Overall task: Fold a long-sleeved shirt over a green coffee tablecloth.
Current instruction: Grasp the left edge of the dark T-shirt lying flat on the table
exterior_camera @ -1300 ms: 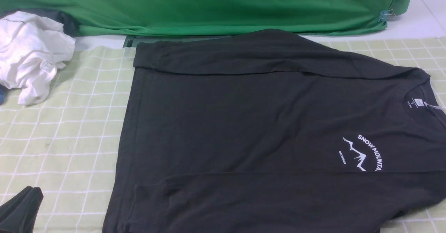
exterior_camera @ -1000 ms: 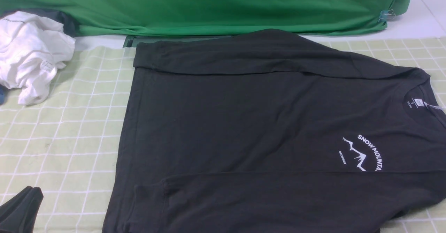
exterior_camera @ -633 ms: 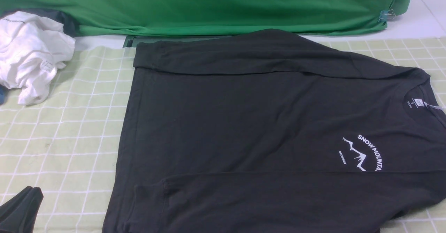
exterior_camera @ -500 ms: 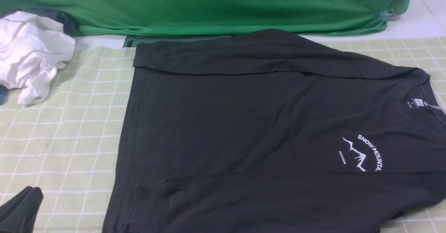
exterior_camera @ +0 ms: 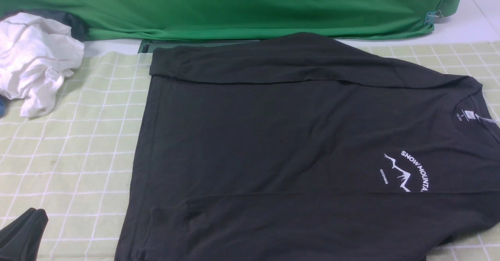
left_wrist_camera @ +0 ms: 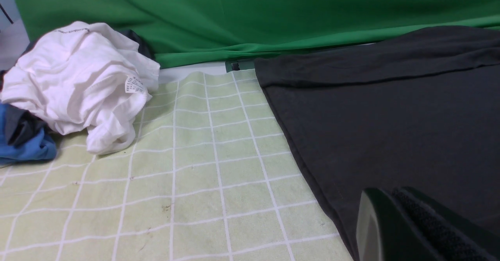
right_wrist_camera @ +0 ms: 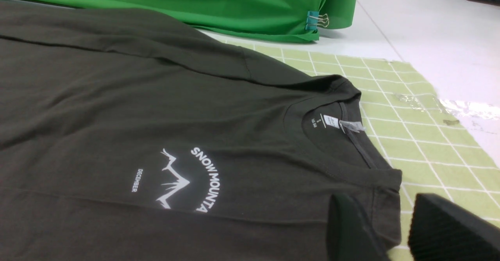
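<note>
Though neither gripper holds fabric: long-sleeved shirt, dark, logo up, lies flat on green coffee tablecloth, centre-right, collar to right, sleeves folded in along far & near edges. Left gripper: fingers together, empty, near-left over cloth. Right gripper: fingers apart, nothing btwn, by collar-side shoulder. White garment crumpled far left.

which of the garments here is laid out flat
The dark long-sleeved shirt with the white mountain logo: it lies spread flat, while the white garment is crumpled in a heap and the blue garment is bunched beside it.
</note>
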